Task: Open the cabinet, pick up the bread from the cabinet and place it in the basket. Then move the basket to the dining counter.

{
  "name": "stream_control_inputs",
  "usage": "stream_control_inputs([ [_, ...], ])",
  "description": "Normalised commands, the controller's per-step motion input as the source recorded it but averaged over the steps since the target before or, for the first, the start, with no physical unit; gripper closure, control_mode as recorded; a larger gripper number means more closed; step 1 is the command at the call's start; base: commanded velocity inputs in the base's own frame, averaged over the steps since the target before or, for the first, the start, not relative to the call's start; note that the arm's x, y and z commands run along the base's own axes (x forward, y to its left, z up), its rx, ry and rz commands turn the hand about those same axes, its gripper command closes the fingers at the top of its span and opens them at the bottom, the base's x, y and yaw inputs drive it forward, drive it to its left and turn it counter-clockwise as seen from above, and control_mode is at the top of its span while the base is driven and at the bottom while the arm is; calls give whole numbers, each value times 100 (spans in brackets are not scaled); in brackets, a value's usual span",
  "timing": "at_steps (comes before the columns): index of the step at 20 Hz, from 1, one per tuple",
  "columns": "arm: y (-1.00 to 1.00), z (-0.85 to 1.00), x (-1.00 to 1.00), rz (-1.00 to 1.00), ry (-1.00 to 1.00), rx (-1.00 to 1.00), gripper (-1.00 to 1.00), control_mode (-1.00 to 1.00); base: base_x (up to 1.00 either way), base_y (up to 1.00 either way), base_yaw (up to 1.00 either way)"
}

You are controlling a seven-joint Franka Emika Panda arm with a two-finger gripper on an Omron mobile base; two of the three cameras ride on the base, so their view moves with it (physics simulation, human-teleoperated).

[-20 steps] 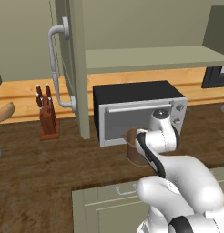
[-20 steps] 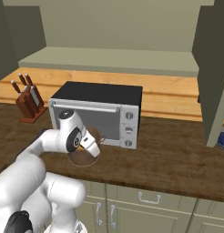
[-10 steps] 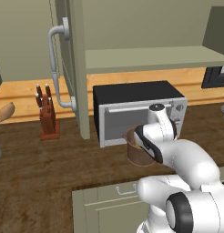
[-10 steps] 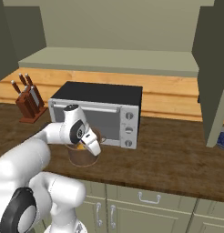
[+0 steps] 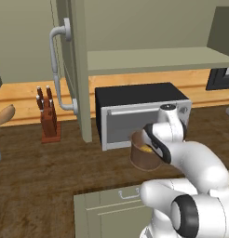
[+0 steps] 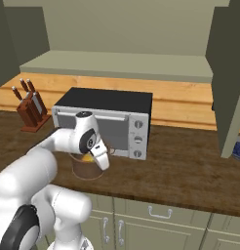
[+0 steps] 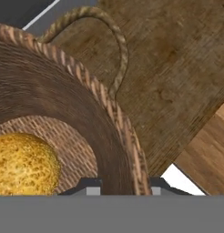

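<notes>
The brown basket (image 5: 143, 161) (image 6: 84, 169) stands on the dark wood worktop in front of the toaster oven. The golden bread (image 7: 22, 164) (image 5: 146, 148) (image 6: 87, 157) lies inside it. My gripper (image 7: 123, 186) reaches down at the basket's right edge, its two fingertips pressed on either side of the woven rim (image 7: 109, 109), one inside the wall and one outside. The cabinet (image 5: 153, 60) is open, its sage-green door (image 5: 72, 69) swung out to the left. The dining counter is out of view.
A silver and black toaster oven (image 5: 139, 116) (image 6: 107, 119) stands directly behind the basket. A knife block (image 5: 49, 121) (image 6: 30, 110) sits to the left, with a wooden spoon (image 5: 4, 116) at the far left. A second open cabinet door (image 6: 229, 73) hangs at the right.
The hand has risen to the basket's rim and the fingers have closed in on the wall. The basket and bread have stayed in place.
</notes>
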Motion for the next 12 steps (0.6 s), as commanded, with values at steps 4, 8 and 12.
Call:
stream_control_inputs([
  [4,-1,0,-20,-10,0,9,100,-100,0,0,0],
  [8,0,23,-1,-6,0,7,100,-100,0,0,0],
  [12,-13,53,-11,-4,0,2,100,-100,0,0,0],
])
